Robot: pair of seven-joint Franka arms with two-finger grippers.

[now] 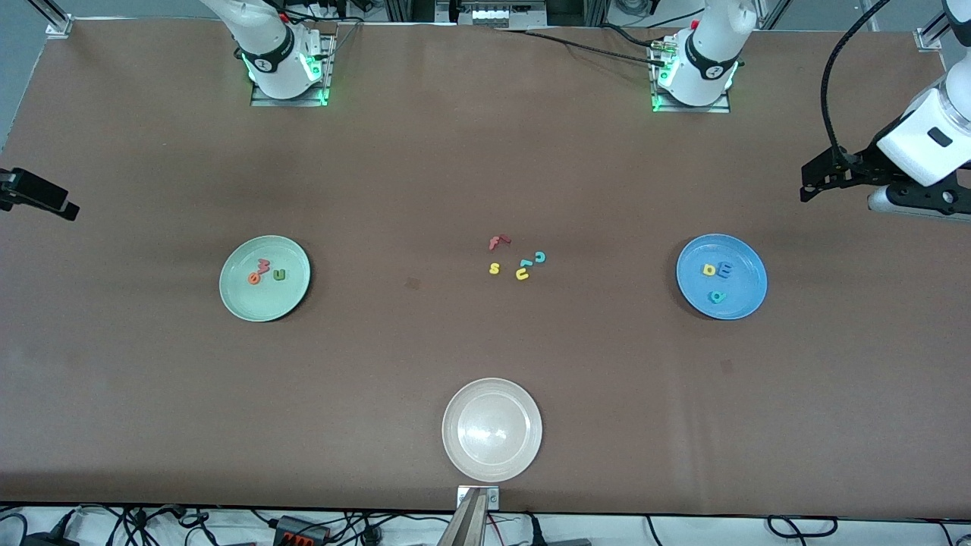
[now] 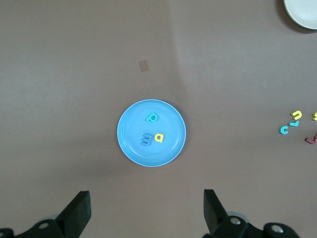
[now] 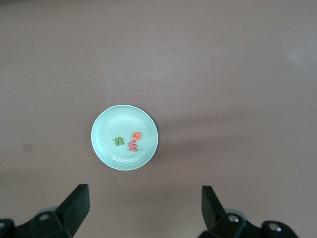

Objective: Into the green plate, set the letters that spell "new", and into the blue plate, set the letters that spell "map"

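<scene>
Sorting complete: "new" lies in the green plate at 9 o'clock, "map" in the blue plate at 3 o'clock; both grippers, fingers apart and empty, should stay raised.

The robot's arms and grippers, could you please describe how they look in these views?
Both arms are glossy white with black ring joints at the bases, which stand on metal plates lit green. The left arm's base has black cables beside it; the right arm's base likewise. The left gripper and right gripper are black, each with two wedge-shaped fingers. A thick black cable loops above the left arm's white wrist.
</scene>
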